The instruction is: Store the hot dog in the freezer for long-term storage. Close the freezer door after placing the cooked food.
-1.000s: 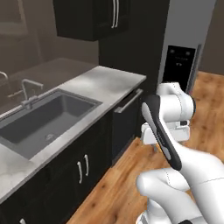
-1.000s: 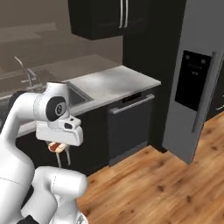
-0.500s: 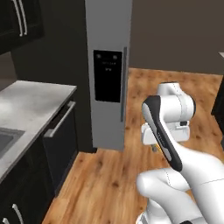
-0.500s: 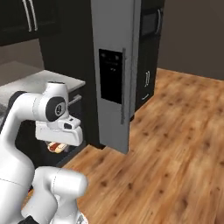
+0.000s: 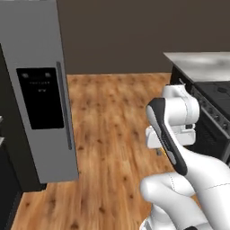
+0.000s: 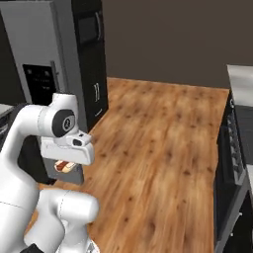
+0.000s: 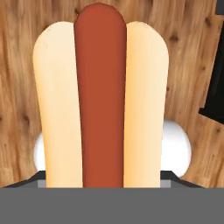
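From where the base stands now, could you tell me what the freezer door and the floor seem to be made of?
The freezer door looks like brushed grey metal, flat and matte, with a glossy black dispenser panel. The floor looks like varnished wood planks, by its orange-brown grain and knots. Everything is rendered, so this is by appearance only.

Hot dog [image 7: 99,100]: tan bun, red sausage; freezer door [image 5: 38,90] grey (black panel)

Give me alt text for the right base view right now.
The white arm holds the hot dog under its hand, above a wooden floor. Behind it at left stands the grey fridge, whose freezer door has a black dispenser panel, with black cabinets beside it.
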